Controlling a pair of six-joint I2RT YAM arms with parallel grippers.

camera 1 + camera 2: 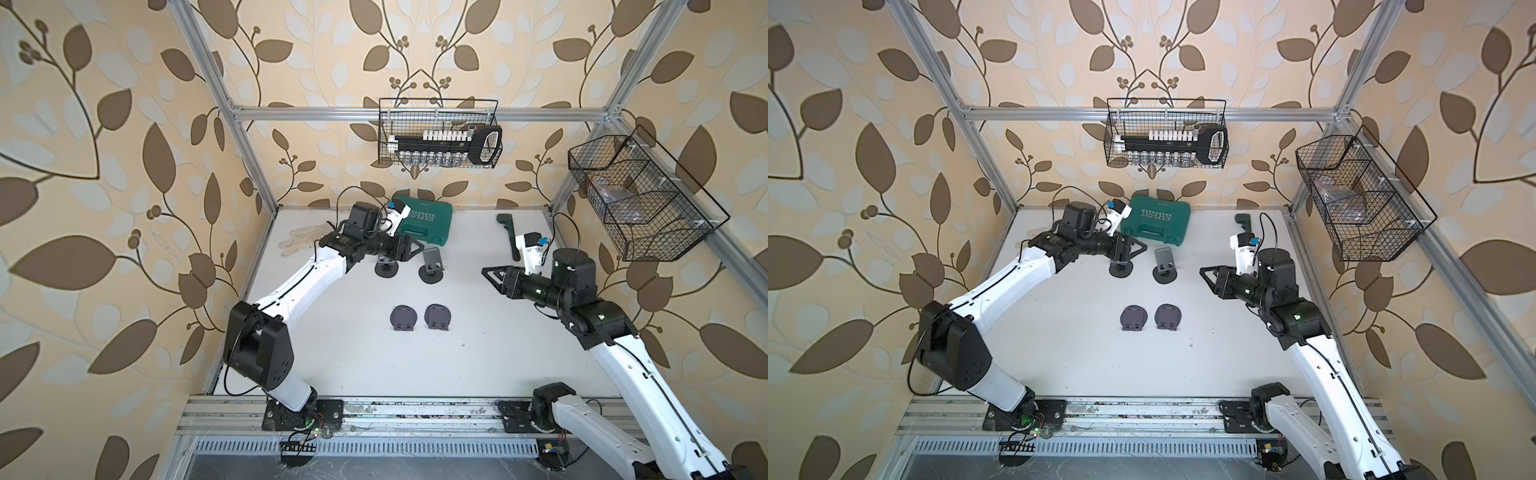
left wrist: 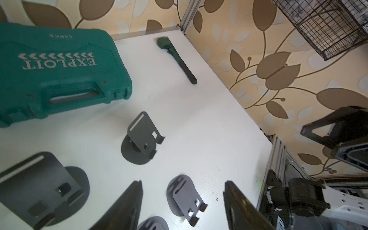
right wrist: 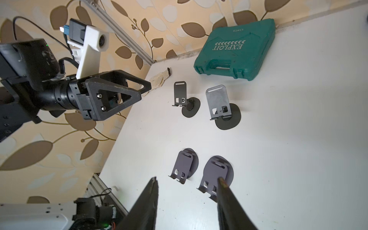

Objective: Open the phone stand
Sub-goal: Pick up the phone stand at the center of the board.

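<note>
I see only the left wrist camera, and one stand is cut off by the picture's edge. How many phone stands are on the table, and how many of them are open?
Observer: Four. In a top view, the back-left stand and the back-right stand are open. The front-left stand and the front-right stand lie folded flat.
Operator: Does my left gripper touch one of them?
Observer: No. The right wrist view shows the left gripper in the air, apart from the back-left stand.
</note>
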